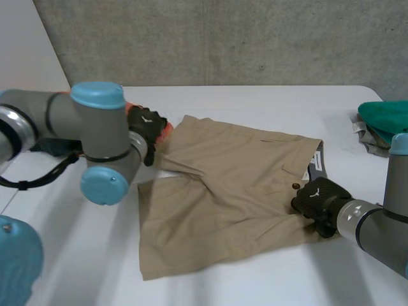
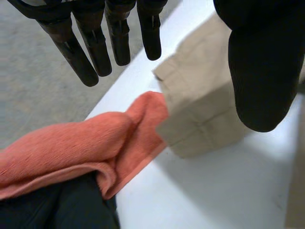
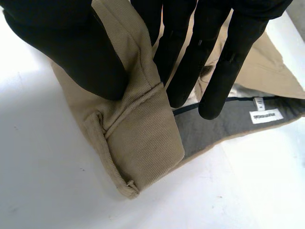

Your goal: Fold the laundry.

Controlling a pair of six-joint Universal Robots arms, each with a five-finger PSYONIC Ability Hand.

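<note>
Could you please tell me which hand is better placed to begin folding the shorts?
Right. The right hand pinches a waistband corner of the shorts between thumb and fingers; the left hand hangs open over the opposite corner, by the orange towel, holding nothing.

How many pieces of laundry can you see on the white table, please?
5: beige twill shorts in the middle, an orange towel over a dark garment by the left robot hand, a teal cloth on a grey cloth at the table's right edge; more may be hidden.

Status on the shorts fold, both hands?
Right hand pinching khaki shorts at waistband corner. Left hand open over a leg corner. Orange towel beside that corner.
</note>
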